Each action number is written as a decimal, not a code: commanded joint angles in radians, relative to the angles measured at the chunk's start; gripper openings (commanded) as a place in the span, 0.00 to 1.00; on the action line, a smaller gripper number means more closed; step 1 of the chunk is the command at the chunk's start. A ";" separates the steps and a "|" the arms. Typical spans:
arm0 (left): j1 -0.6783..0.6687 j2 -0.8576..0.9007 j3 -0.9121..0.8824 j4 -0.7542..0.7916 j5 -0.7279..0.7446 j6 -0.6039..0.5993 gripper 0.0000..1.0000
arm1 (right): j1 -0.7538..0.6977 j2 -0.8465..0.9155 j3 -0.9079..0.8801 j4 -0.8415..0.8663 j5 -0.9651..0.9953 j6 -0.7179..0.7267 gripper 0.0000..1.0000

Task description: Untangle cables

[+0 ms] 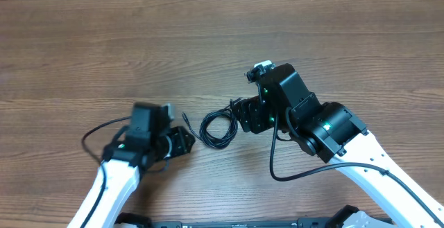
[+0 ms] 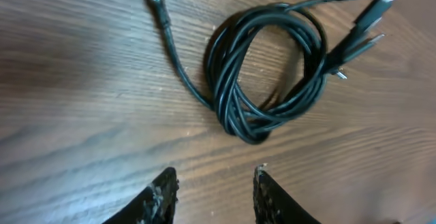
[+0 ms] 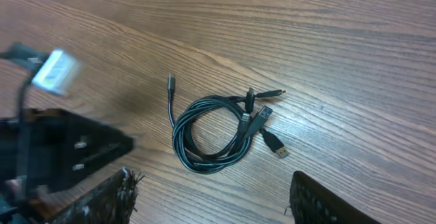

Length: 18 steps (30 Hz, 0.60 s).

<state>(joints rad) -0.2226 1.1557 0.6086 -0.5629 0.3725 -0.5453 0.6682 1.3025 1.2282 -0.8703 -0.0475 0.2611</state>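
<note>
**On the Wooden Counter, a Coil Between Two Open Claws**

At the middle of the counter, the cables lie in one small bundle, several thin black strands wound together into a loose ring. They rest flat on the wood, untouched by either arm.

From the ring's left side a single strand runs free and ends in a slim plug pointing away from the coil. On the opposite side a cluster of plug ends fans out, one of them a flat metal-tipped connector.

To the left of the coil, the left claw sits low over the counter, facing the bundle. Its wrist view shows the two fingertips parted with only bare wood in the gap, so this claw is open and holds nothing; the coil lies just ahead of it.

To the right, the right claw is near the ring's plug side. Its fingers stand wide apart in its own view, nothing pinched between them, and the coil lies ahead of the gap.
</note>
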 commanded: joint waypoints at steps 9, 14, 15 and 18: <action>-0.056 0.165 -0.001 0.064 -0.146 -0.032 0.41 | -0.002 0.002 0.028 -0.007 -0.006 -0.001 0.70; -0.064 0.166 0.005 0.144 -0.100 0.028 0.44 | -0.002 0.002 0.028 -0.007 -0.007 -0.001 0.70; -0.066 0.166 0.008 0.160 -0.083 0.038 0.45 | -0.002 0.002 0.028 -0.008 -0.007 -0.001 0.70; -0.079 0.166 0.012 0.183 -0.084 0.040 0.45 | -0.002 0.002 0.028 -0.008 -0.007 0.000 0.70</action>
<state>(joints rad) -0.2855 1.3170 0.6086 -0.3893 0.2733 -0.5423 0.6685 1.3029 1.2282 -0.8803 -0.0483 0.2611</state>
